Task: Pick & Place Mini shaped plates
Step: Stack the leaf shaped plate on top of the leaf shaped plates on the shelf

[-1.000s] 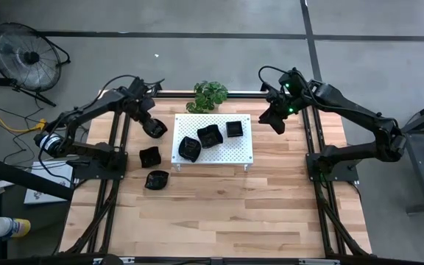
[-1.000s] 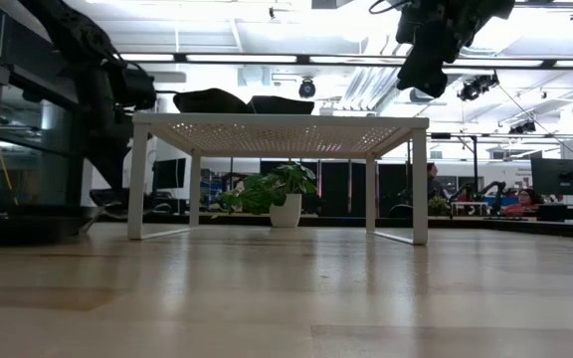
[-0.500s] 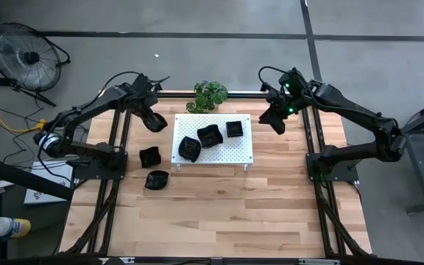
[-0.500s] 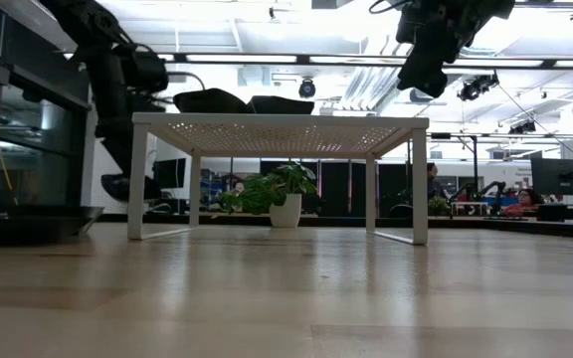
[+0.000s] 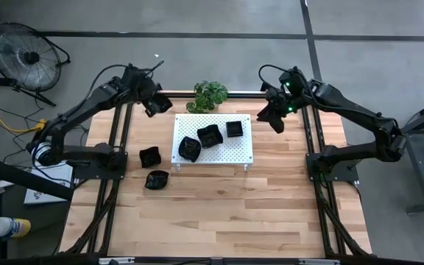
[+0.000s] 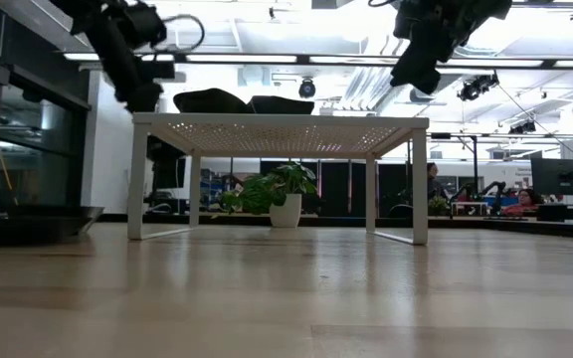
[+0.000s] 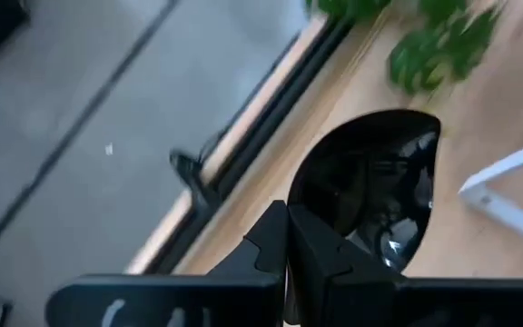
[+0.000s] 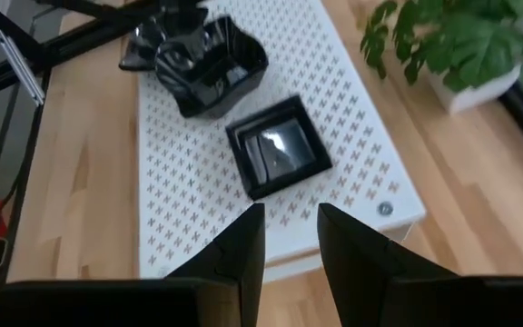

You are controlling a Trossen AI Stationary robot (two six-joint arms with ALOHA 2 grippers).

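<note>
**Mini plates: one held up high, more on the board and the desk**

The mini shaped plates are small shiny black dishes. Three sit on the white board (image 5: 213,140): a square plate (image 5: 234,129), a wavy plate (image 5: 210,135) and a third plate (image 5: 188,148) near the board's front left corner. Two more plates lie on the wooden desk (image 5: 219,206), just left of the board: one (image 5: 150,156) and one (image 5: 156,179) nearer the front.

The left pincer (image 5: 158,105) is up in the air near the back left of the desk, close to the green plant (image 5: 210,95). Its fingers are pressed shut on the rim of a dark held plate (image 7: 370,186), which shows clearly in the left wrist view. The board lies to the right of this pincer and a bit toward the front, but I think the next move goes right along the back, over the plant and toward the right pincer. The free spots look to be at the back left and the right side of the board.

The right pincer (image 5: 275,118) hangs beside the board's back right corner. Its fingers are a little apart and hold nothing. The square plate is the nearest one to it, just ahead of its fingers in the right wrist view (image 8: 278,153).
</note>
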